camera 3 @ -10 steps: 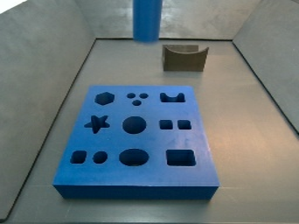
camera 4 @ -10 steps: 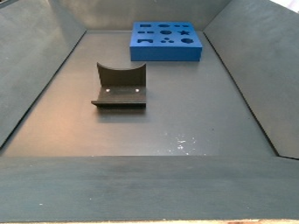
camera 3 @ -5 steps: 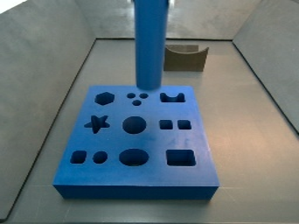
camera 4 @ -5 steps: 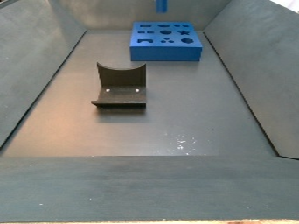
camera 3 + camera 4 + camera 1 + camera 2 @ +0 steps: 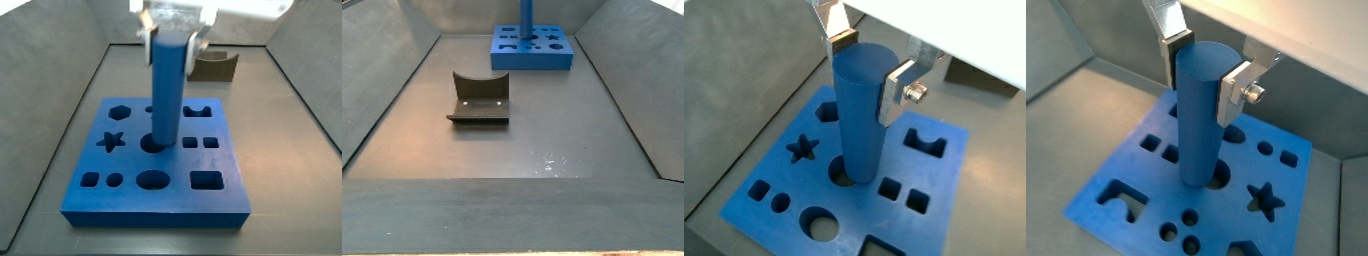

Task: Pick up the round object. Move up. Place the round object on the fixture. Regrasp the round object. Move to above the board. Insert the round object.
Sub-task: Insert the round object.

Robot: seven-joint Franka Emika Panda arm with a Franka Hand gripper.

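The round object (image 5: 164, 90) is a blue cylinder peg, held upright over the board (image 5: 174, 195). My gripper (image 5: 174, 28) is shut on its upper end. Both wrist views show the silver fingers (image 5: 898, 88) (image 5: 1236, 88) clamping the peg (image 5: 859, 120) (image 5: 1197, 130) from two sides, with the gripper (image 5: 871, 65) (image 5: 1208, 70) above the blue board (image 5: 965, 190) (image 5: 1140, 190). The peg's lower end sits at the middle round hole (image 5: 151, 145); how deep it reaches is hidden. The fixture (image 5: 480, 98) (image 5: 217, 67) stands apart from the board (image 5: 529, 58), with nothing on it.
Grey walls enclose the floor on all sides. The board carries other holes: a star (image 5: 112, 142), a hexagon (image 5: 120, 111), a larger circle (image 5: 155, 180) and squares (image 5: 206, 181). The peg (image 5: 525, 20) rises out of the top of a side view.
The peg has come down towards the board, from high up at the back to the middle hole. The gripper has dropped into a side view.
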